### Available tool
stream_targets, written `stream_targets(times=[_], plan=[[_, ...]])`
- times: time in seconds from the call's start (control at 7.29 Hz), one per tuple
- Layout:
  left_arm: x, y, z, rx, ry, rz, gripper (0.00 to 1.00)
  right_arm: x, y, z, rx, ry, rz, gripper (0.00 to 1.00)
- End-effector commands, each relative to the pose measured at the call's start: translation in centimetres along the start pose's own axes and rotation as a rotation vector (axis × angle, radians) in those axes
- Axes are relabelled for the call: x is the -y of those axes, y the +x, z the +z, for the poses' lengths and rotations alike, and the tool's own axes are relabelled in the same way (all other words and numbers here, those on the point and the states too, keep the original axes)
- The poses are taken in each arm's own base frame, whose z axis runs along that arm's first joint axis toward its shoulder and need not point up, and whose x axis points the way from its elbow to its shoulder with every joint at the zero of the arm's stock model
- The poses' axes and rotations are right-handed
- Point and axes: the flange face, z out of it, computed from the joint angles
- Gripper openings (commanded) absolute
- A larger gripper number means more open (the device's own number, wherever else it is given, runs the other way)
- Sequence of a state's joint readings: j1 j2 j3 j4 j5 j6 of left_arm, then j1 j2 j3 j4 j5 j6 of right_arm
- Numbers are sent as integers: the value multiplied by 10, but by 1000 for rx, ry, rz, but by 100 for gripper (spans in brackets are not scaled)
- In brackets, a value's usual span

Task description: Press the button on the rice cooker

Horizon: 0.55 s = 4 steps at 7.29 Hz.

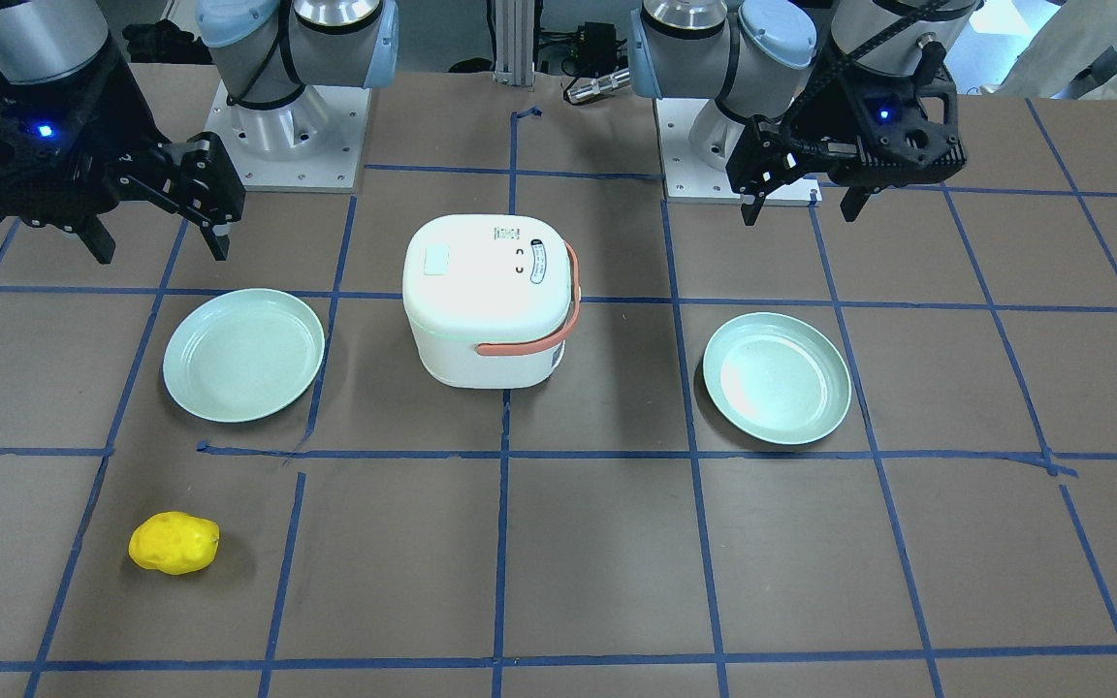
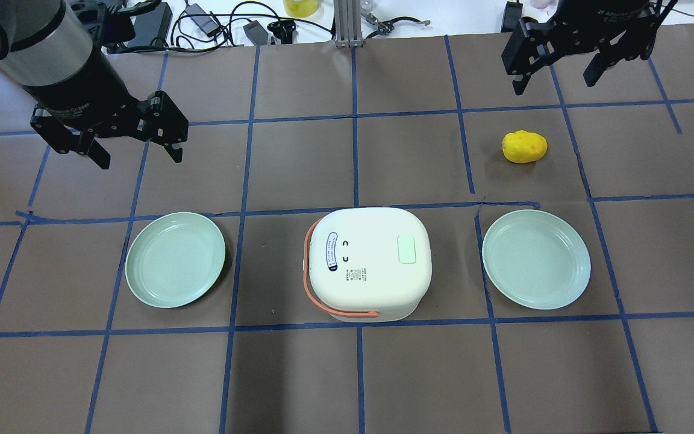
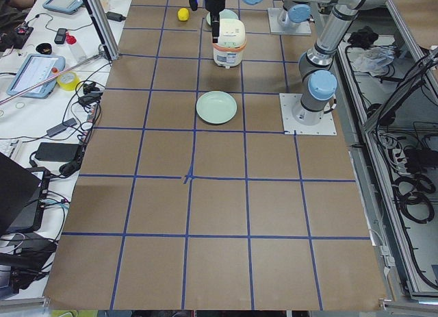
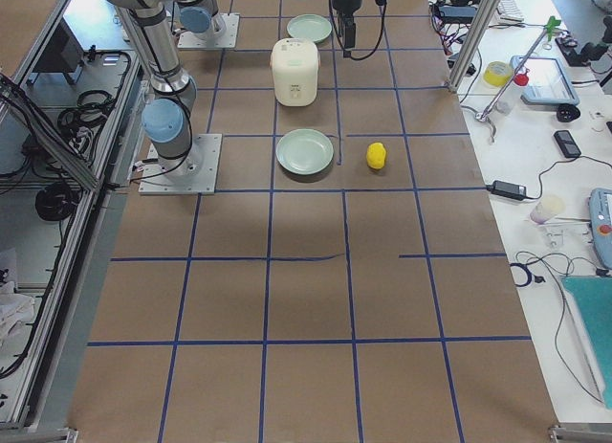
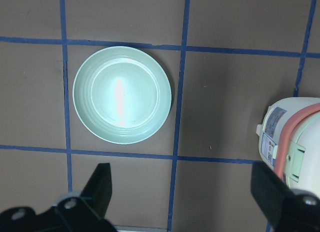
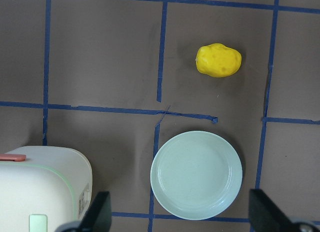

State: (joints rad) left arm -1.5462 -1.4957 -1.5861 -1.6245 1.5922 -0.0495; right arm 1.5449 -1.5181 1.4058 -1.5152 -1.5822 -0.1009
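Target button (image 2: 406, 249) sits on rice cooker (image 2: 368, 262) lid, right-arm side. Both left gripper (image 2: 140, 158) and right gripper (image 2: 553, 86) spread, empty, well beyond cooker. Risk: spread jaws straddle button, or off-centre push slides cooker.

The desk (image 3: 219, 214) is covered in matte brown sheeting, marked into large squares by blue tape lines (image 2: 353, 169). Along one long edge of the desk runs a white workbench (image 3: 27, 105) strewn with tablets (image 3: 33, 74), a yellow tape roll (image 3: 67, 81) and loose black leads (image 3: 85, 98). An aluminium post (image 3: 98, 22) stands at that edge. Beyond the opposite edge, coiled black cables (image 3: 410, 187) lie on pale grey ground. The light is bright and even.
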Motion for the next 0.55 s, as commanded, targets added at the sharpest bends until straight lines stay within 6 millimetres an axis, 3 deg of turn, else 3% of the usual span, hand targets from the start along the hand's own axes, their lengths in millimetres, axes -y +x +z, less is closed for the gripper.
stream_targets(times=[0.0, 0.14, 0.41], plan=[[0, 0, 0, 0, 0, 0, 100, -10, -17, 4, 19, -49, 32, 50], [0, 0, 0, 0, 0, -1, 100, -16, -45, 8, 21, -60, 73, 43], [0, 0, 0, 0, 0, 0, 100, -32, -89, 41, 22, -96, 55, 23]])
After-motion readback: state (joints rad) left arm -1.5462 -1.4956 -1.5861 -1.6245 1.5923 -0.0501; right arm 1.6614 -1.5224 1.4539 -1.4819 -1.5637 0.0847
